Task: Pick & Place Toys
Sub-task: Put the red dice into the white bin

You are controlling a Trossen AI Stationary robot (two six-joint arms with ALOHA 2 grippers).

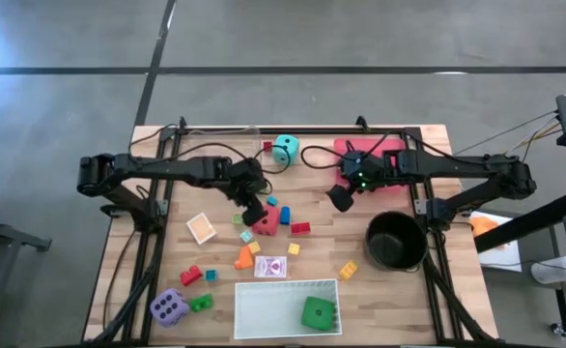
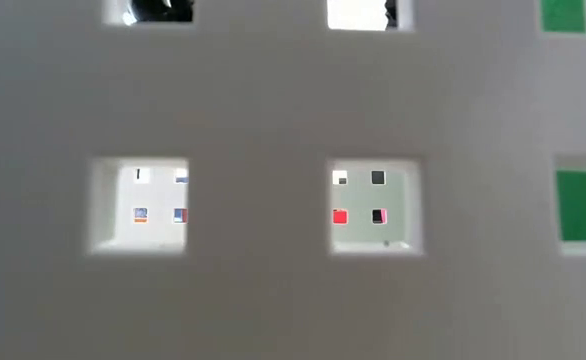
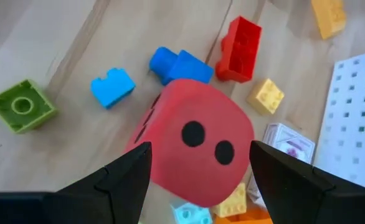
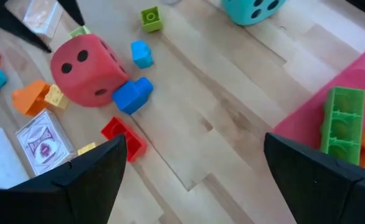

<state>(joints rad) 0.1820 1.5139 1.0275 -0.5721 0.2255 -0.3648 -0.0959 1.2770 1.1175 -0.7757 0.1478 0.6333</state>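
Near the table's [image 1: 148,242] middle, the red die [image 3: 198,149] sits between the left gripper's [image 1: 254,212] spread fingers, seemingly not yet touched. Just beside the die lie blue [image 3: 179,64] and red blocks [image 3: 238,50] and a card [image 3: 288,144]. Right gripper [image 1: 341,197] hangs released, well apart from it.

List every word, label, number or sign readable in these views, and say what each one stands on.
No words, letters or numerals can be read.
Red die: black pips, two on one face.
Teal die: dark pips, no text.
Purple die: dark pips, no text.
Playing card: a reddish ornamental print, too blurred to read.
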